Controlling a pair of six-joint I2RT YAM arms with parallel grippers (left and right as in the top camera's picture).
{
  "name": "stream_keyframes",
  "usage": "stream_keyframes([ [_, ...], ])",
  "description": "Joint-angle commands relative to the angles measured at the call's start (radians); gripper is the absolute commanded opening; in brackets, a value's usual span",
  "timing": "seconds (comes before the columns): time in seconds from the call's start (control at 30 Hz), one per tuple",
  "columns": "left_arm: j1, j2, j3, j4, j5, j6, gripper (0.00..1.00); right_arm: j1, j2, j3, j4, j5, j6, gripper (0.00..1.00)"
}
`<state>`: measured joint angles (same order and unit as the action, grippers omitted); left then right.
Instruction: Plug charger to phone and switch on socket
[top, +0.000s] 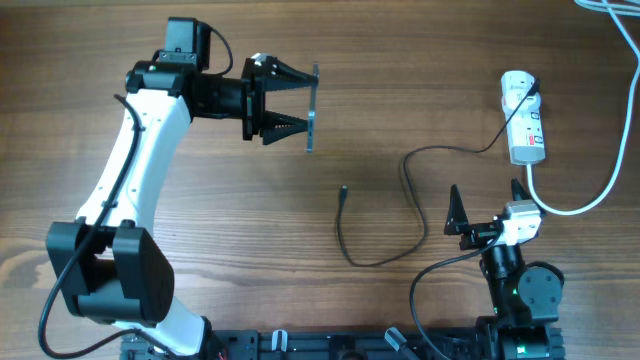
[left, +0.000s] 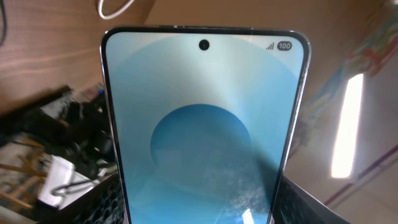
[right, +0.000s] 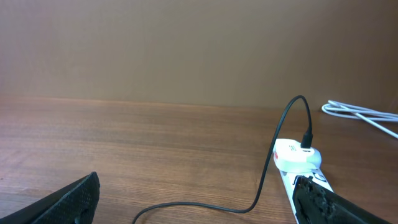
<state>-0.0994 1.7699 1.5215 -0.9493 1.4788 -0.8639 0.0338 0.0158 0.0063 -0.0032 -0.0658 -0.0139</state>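
So, little is done yet: the left hand (top: 308, 98) grips the phone (left: 205, 137) on edge, the right hand (top: 487, 207) gapes empty, and the charger (top: 343, 190) tip lies unplugged on the table (top: 200, 200). The socket (top: 523, 118) waits for switching, I'd judge.

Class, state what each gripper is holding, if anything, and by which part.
Left gripper clamps the phone by its two long side edges, screen facing the wrist. Right gripper holds nothing.
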Motion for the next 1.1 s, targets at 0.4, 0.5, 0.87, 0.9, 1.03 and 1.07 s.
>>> stream_keyframes([
  [0.4, 0.011, -0.029, 0.025, 0.002, 0.095, -0.140, 0.68, -0.005, -0.006, 0.000, 0.003, 0.017, -0.011, 1.00],
  [0.5, 0.011, -0.029, 0.025, 0.002, 0.095, -0.140, 0.68, -0.005, -0.006, 0.000, 0.003, 0.016, -0.011, 1.00],
  [0.87, 0.011, -0.029, 0.025, 0.002, 0.095, -0.188, 0.68, -0.005, -0.006, 0.000, 0.003, 0.017, -0.011, 1.00],
  [0.9, 0.011, -0.029, 0.025, 0.002, 0.095, -0.188, 0.68, -0.005, -0.006, 0.000, 0.003, 0.016, -0.012, 1.00],
  [1.03, 0.011, -0.029, 0.025, 0.002, 0.094, -0.188, 0.68, -0.005, -0.006, 0.000, 0.003, 0.016, -0.012, 1.00],
  [1.07, 0.011, -0.029, 0.025, 0.002, 0.092, -0.188, 0.68, -0.005, -0.006, 0.000, 0.003, 0.017, -0.011, 1.00],
])
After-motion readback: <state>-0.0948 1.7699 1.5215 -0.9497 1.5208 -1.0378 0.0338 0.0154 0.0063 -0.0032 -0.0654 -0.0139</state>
